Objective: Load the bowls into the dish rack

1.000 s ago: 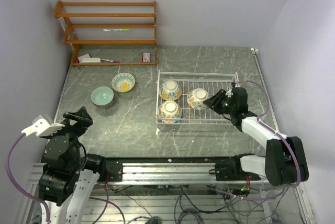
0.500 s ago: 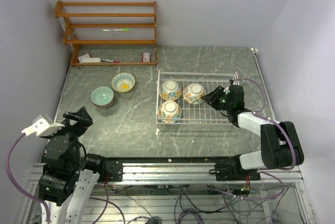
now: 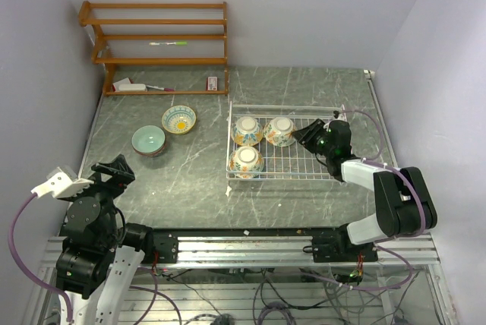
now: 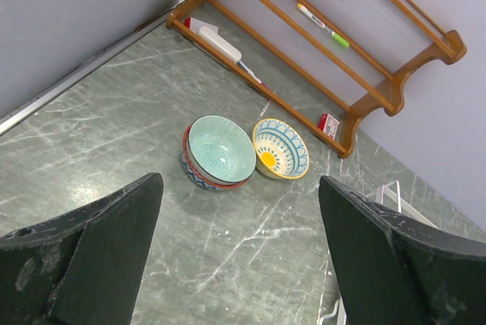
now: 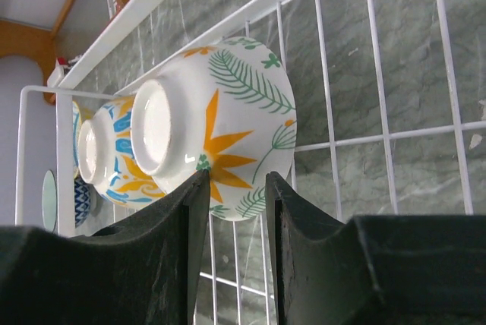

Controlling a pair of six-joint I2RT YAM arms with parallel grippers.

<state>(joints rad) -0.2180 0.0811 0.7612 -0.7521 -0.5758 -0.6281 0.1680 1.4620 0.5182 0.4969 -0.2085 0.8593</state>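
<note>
You're placing: right fingers (image 5: 194, 241), narrowly parted, push the leaf-patterned bowl (image 5: 228, 112), upside down in the dish rack's (image 3: 288, 106) far row. Next, finish the push and move clear. Left fingers (image 4: 99, 257) gape empty; unloaded bowls (image 4: 220, 150) wait left of the rack.

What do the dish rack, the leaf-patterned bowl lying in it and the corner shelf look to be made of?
Dish rack: thin round rods in a grid, evenly white and smooth, so probably coated metal wire.
Leaf-patterned bowl: glossy white body with a painted pattern and a raised foot ring, so it looks like glazed ceramic.
Shelf: orange-brown boards with a slight sheen, so likely varnished wood; the grain is too small to tell.
</note>
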